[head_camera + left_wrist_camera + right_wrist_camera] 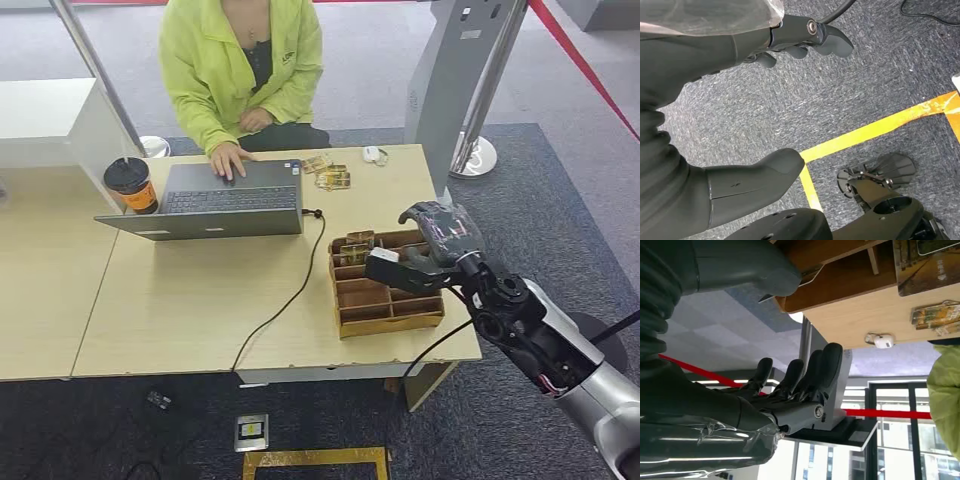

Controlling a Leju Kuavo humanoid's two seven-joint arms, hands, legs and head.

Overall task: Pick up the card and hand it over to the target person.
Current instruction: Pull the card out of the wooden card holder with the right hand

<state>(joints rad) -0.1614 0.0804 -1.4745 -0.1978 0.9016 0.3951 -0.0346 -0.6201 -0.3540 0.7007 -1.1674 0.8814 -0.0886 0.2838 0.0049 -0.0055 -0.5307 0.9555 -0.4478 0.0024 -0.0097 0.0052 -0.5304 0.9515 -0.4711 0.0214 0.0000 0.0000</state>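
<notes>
Card (383,256): gold-brown, sitting in the wooden tray (389,310) near the tabletop's right front corner. Left hand (753,120): hanging over grey carpet with yellow tape (874,130), fingers spread, gripping nothing. Person in a yellow-green jacket (241,60): sitting at the far edge, one hand resting on the laptop (219,200). Coffee cup (132,185): standing beside the laptop.

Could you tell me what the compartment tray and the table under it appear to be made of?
The compartment tray looks like brown-stained wood with a dull finish: visible plank-like dividers and paler cut edges. The table looks like light wood-grain laminate or veneer, smooth and matte; fine grain lines show, but the pictures cannot settle whether it is solid wood.
</notes>
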